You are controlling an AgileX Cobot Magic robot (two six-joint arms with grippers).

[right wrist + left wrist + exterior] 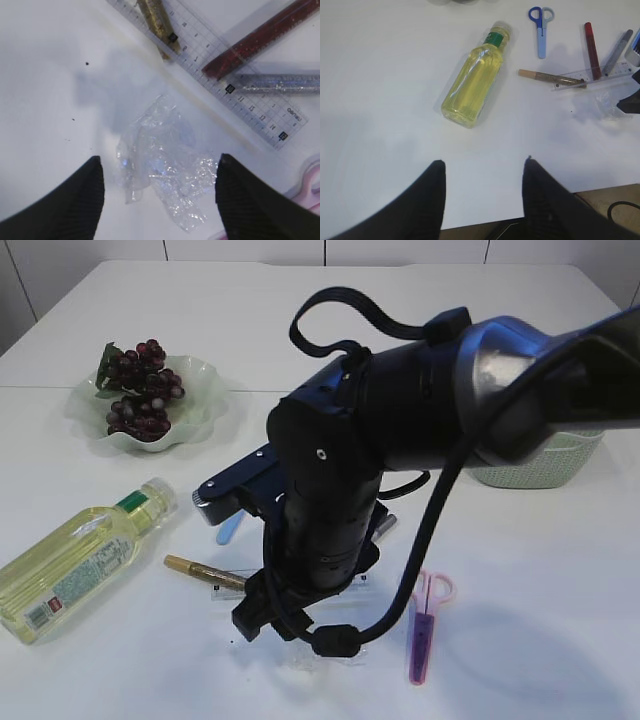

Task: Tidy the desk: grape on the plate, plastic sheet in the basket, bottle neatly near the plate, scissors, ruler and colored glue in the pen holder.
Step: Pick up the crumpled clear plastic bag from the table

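My right gripper [159, 160] is open, one jaw on each side of the crumpled clear plastic sheet [165, 160], just above it on the table. Beyond the sheet lie the clear ruler [210, 55], a gold glue pen [160, 22], a red glue pen [260, 37] and a silver one [280, 82]. Pink scissors [428, 625] lie to the right, blue scissors [541, 27] further back. The yellow bottle [80, 560] lies on its side at the left. Grapes [140, 390] sit on the pale green plate [205, 390]. My left gripper [484, 161] is open and empty. No pen holder is in view.
The right arm [330, 500] fills the middle of the exterior view and hides much of the ruler and pens. A pale green basket [530, 468] stands behind it at the right. The table's front edge [485, 220] is just below my left gripper.
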